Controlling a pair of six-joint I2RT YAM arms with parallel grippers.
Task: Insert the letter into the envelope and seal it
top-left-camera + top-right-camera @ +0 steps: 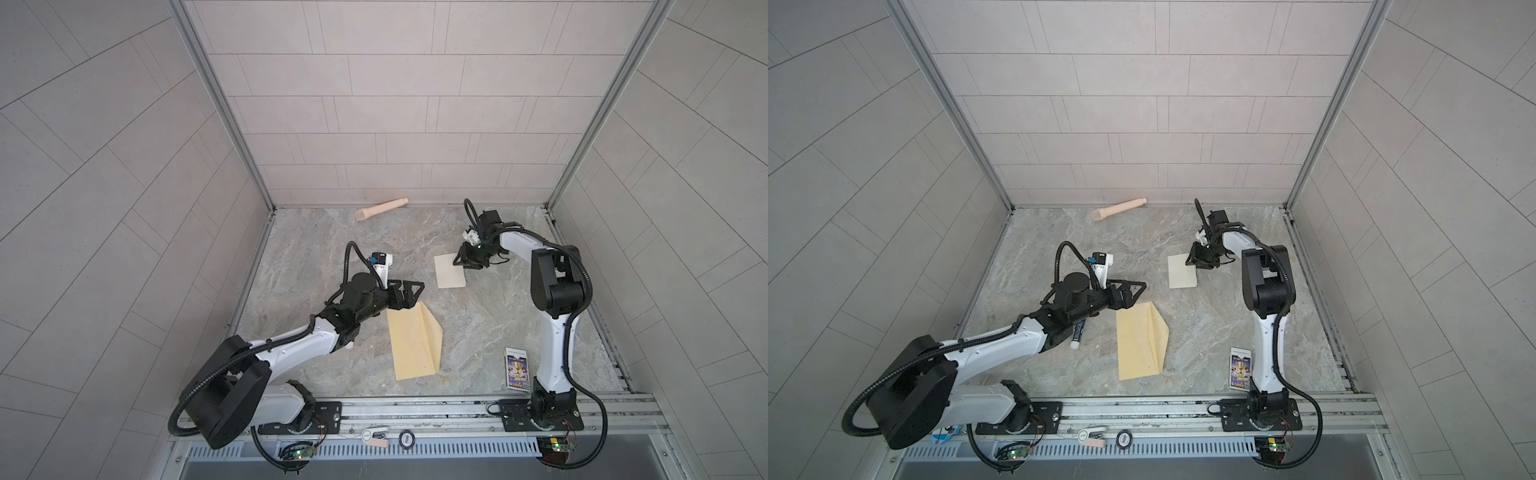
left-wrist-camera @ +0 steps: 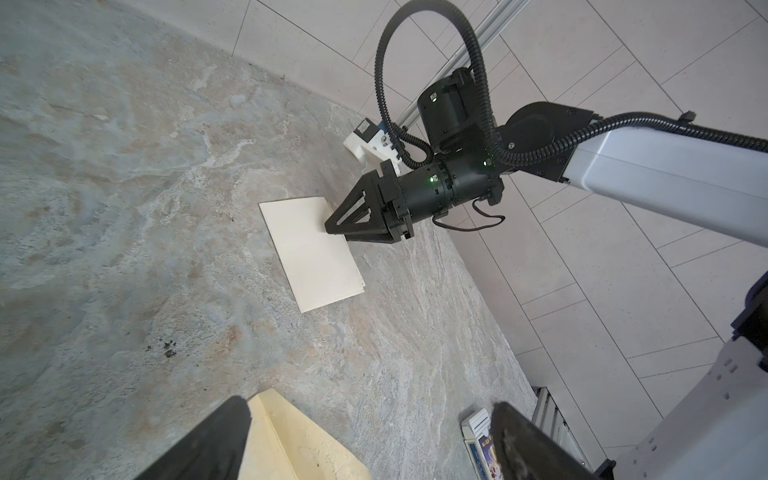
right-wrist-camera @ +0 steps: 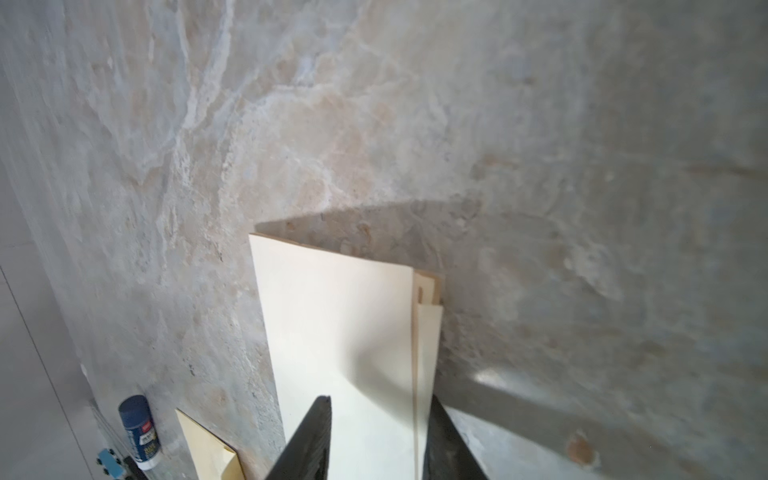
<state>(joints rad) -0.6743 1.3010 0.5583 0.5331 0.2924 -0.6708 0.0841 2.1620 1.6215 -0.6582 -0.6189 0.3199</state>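
1. One blue-capped white glue stick, half hidden beneath left arm.
2. Left gripper spread wide, empty, poised over far end of one yellow-tan manila paper envelope, flap open.
3. Right gripper partly parted, clamping nothing, straddling edge of one folded cream-white paper letter, lying flat, apart from envelope.
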